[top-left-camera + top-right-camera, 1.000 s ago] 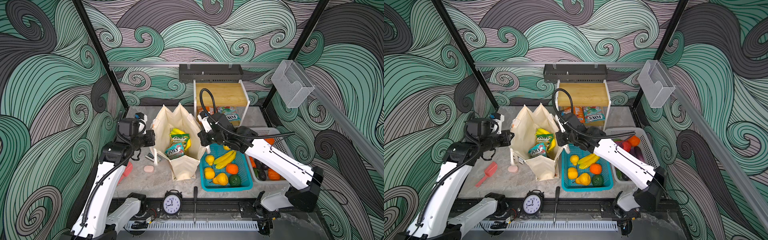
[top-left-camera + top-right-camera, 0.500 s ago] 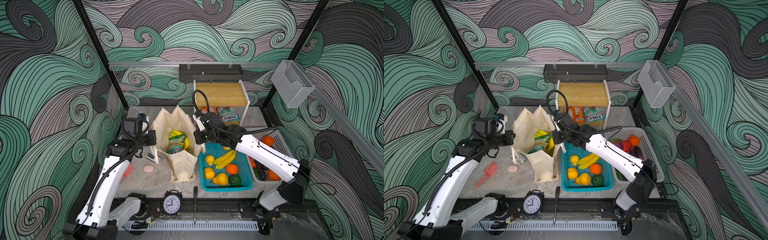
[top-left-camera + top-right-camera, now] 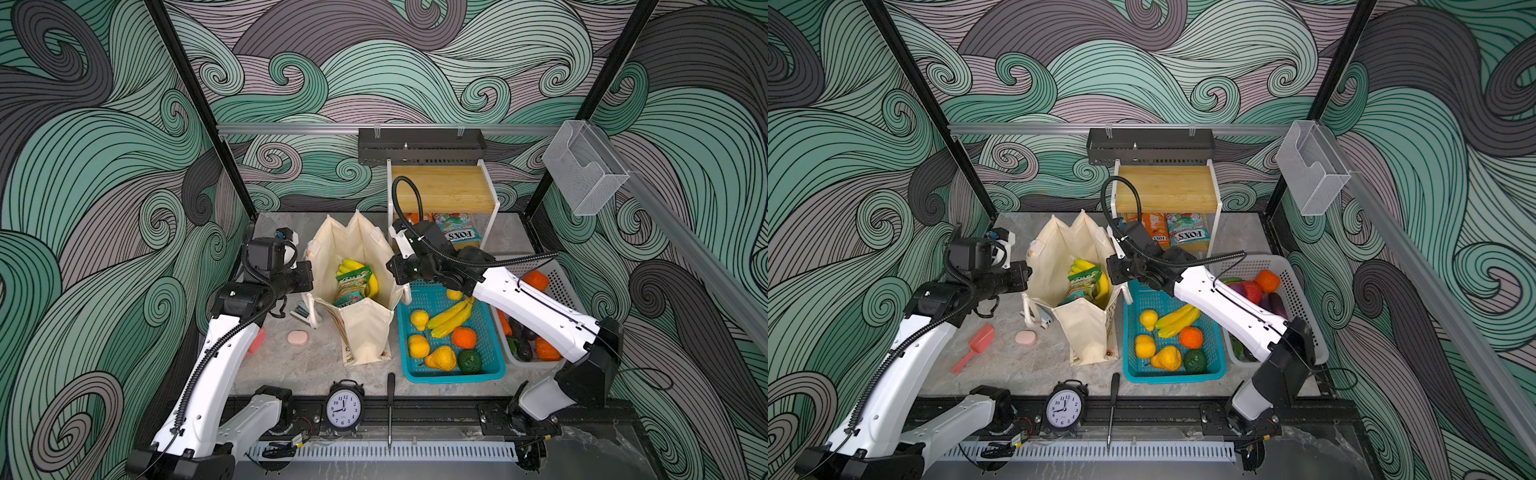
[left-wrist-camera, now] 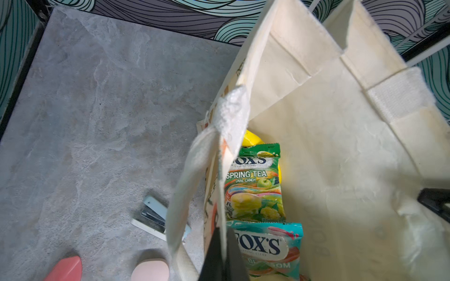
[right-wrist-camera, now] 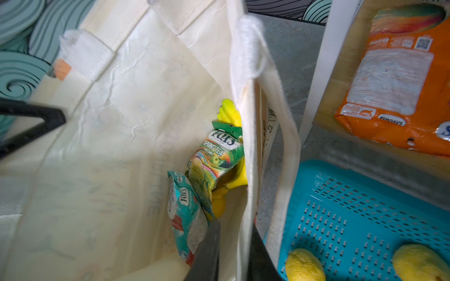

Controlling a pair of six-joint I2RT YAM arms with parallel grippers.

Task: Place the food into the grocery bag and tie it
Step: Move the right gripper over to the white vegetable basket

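Note:
The cream grocery bag (image 3: 365, 332) (image 3: 1088, 332) stands open mid-table. Inside it lie a yellow banana bunch (image 3: 353, 264), a green candy packet (image 4: 253, 187) and a teal candy packet (image 4: 265, 245). My left gripper (image 3: 309, 274) (image 4: 222, 233) is shut on the bag's left rim. On the right rim, my right gripper (image 3: 392, 272) (image 5: 233, 233) straddles the wall, one finger inside and one outside. Its jaws are parted, with a gap showing beside the fabric. More food, bananas (image 3: 451, 318) and an orange (image 3: 464, 337) among it, lies in the teal basket (image 3: 494, 370).
A white basket (image 3: 557, 274) of produce sits right of the teal one. A wooden shelf (image 3: 444, 191) with snack packets stands behind. A stapler (image 3: 301, 309), pink soap (image 3: 297, 337) and red scoop (image 3: 976, 345) lie left of the bag. A clock (image 3: 344, 409) and screwdriver (image 3: 390, 399) sit at the front edge.
The bag's mouth has narrowed as both grippers drew closer together. My right jaws were shut on the right rim and have now parted. The left grip is unchanged.

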